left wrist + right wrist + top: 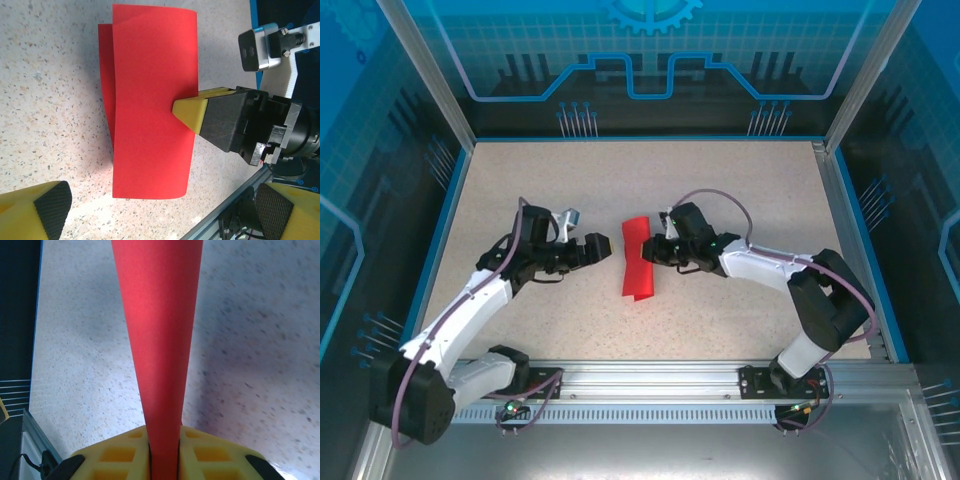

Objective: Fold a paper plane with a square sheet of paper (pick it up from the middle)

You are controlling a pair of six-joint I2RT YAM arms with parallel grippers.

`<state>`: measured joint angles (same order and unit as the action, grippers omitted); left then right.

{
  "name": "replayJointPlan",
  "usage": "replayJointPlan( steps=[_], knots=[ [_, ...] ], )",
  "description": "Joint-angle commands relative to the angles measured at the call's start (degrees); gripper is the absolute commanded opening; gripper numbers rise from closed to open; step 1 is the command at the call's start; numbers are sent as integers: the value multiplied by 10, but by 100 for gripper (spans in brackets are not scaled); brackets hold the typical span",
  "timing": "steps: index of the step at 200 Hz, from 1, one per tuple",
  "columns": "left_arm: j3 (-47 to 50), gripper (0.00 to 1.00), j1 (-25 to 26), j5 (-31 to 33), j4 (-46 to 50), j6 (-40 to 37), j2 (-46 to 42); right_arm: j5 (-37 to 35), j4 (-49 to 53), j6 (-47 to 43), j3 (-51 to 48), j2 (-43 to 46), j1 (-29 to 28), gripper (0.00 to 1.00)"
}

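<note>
While right fingers (120, 455) clamp red sheet (638, 265) at edge | left fingers (35, 210) apart; walls (440, 230) well off

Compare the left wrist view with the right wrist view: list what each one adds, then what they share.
Left wrist view: the folded red paper sheet face-on, a back layer peeking out at its left, and the open left pincer. Right wrist view: the sheet as a narrow strip running up from between the fingers of the right pincer. Shared: the right pincer shut on the sheet, and the speckled table.
</note>
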<state>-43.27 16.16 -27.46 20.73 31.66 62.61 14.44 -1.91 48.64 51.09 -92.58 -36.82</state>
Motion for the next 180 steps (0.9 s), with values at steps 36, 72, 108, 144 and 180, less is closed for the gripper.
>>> replayJointPlan(
  steps=[36, 72, 108, 144, 180],
  knots=[
    [-23, 95, 60, -30, -90, 37, 107, 85, -58, -23, -79, 5, 58, 21],
    [-47, 91, 93, -25, -121, 48, 172, 94, -63, -34, -105, -1, 84, 22],
    [-52, 88, 112, -19, -151, 59, 209, 104, -52, -55, -108, -16, 93, 24],
    [-46, 82, 116, -18, -180, 70, 239, 99, -52, -62, -107, -33, 100, 26],
    [-50, 76, 119, -11, -187, 63, 257, 100, -46, -70, -99, -52, 100, 26]
  ],
)
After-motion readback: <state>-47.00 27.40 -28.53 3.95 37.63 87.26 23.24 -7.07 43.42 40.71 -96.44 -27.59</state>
